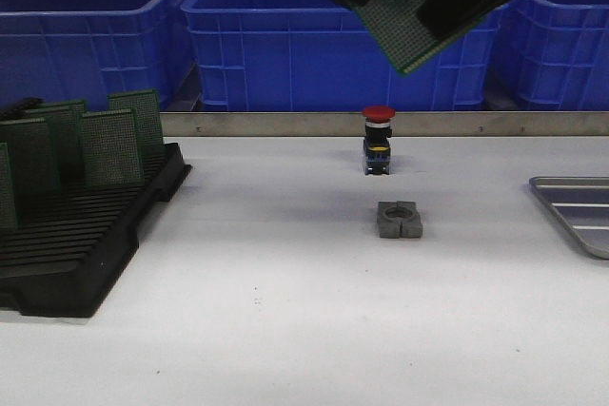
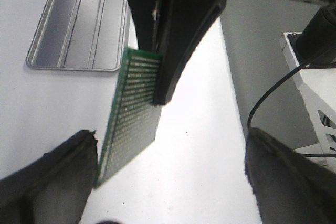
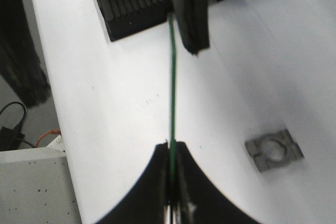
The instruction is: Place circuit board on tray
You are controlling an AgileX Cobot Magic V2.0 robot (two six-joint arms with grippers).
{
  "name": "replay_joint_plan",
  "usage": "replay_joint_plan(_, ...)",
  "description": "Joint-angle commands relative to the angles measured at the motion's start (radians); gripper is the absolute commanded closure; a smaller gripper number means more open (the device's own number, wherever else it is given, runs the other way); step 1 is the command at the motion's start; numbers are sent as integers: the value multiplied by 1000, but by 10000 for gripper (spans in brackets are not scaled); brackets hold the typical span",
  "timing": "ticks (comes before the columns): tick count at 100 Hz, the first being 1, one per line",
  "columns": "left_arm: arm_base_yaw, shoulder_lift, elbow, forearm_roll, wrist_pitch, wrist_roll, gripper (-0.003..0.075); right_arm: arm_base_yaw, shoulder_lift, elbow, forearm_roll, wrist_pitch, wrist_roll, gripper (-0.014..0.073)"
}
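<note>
Both grippers run off the top edge of the front view, so their bodies go unseen. The circuit board (image 1: 404, 21) is partly covered there by dark fingers. The tray (image 1: 582, 214) is cut by the right edge, showing only one corner

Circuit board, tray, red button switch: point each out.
circuit board (image 2: 131, 116): left wrist view, middle of its green perforated face.
tray (image 2: 79, 24): left wrist view, ribbed floor near centre.
red button switch (image 1: 378, 140): front view, body just under the red cap.
</note>
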Motion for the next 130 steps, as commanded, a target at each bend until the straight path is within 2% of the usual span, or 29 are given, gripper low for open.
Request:
replay_joint_plan(1,-7,-60,-32,-77,53,-7,174,-38,-58,-58,-53,45,104,663)
replay_joint_plan(11,-7,-60,-32,-77,53,-7,174,-107,-73,-84,-120,100,190,663)
replay_joint_plan(29,-7,-60,-32,-77,53,-7,174,-309,-62,-87,-123,123,278,663)
replay_joint_plan(43,-7,-60,-32,-77,53,-7,174,-454,-1,-87,-92,124,334,663)
replay_joint_plan(54,-7,-60,-32,-77,53,-7,174,-533,75,-87,-19,124,370,663)
replay_joint_plan(83,-7,-60,-32,-77,53,-7,174,-575,300,-87,106,120,374,663)
replay_joint_plan(130,-7,-60,-32,-77,53,-7,174,-575,519,-87,141,82,392,663)
